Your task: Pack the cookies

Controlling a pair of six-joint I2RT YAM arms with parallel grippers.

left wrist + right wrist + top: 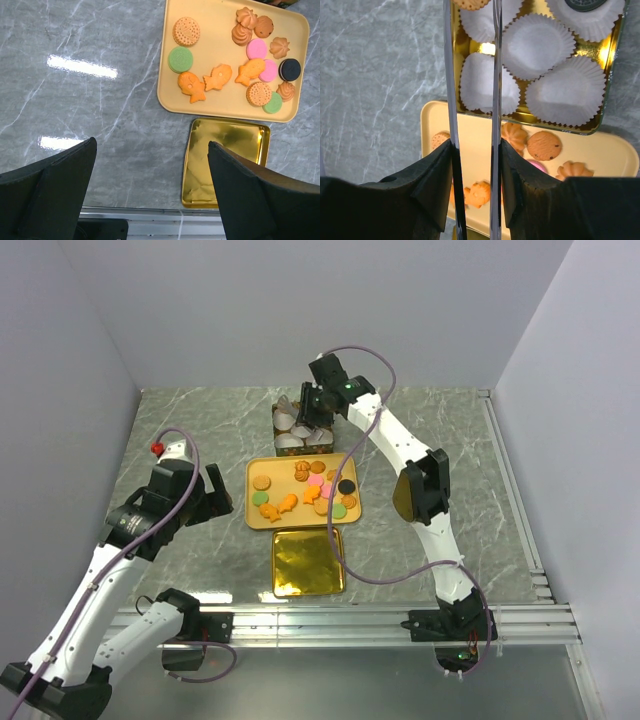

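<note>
**Cookies lay between the two grippers**

The left gripper (152,145), spread wide and empty, hovered just left of the tray (255,522). The cookies (310,490) lay on it, mid-counter. The right gripper (475,145), pinching thin metal tongs (496,75), hung over the tin (612,50) past the tray's far edge.

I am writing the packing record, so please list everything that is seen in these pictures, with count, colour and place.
Cookies: about fifteen; orange, tan, green, pink, black; on the tray.
Tray: one; yellow; table centre.
Tin: one; gold inside; just beyond the tray.
Paper cups: at least five; white; in the tin, two seem to hold a cookie.
Lid: one; gold; near side of the tray.
Table: one; grey marble.
Tongs: one pair; metal; over the tin.
Left arm: white and black; left of the tray, jaws open and empty.
Right arm: white and black; reaching to the tin, jaws shut on the tongs.
</note>
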